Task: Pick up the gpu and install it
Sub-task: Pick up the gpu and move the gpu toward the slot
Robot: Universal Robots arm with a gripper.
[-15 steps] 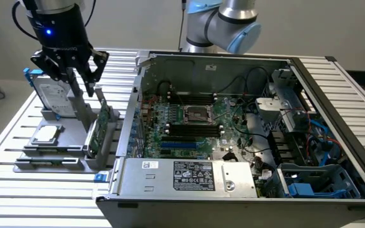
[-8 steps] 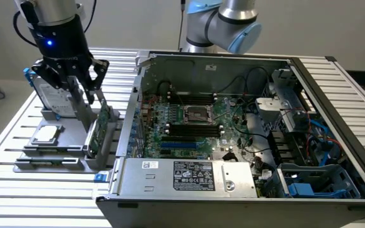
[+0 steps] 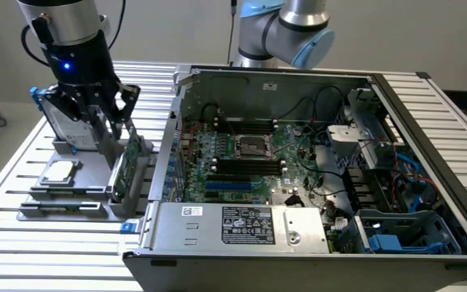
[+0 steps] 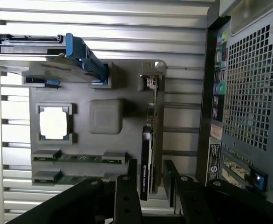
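Two fingers of the gripper [image 4: 149, 176] stand apart, flanking the gpu [image 4: 147, 149], which sits on edge in its slot of the grey holder [image 4: 104, 91] on the worktop. Off-centre closing could tilt or jam the thin card. The neighbouring hard drive [image 4: 43, 60] might get clipped. Farther off, the case wall [image 3: 174, 121] is a collision hazard.

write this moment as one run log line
phase: pre-grasp | pincer: open, one finger each side of gpu | gpu: on edge in grey holder, not lifted | computer case: open
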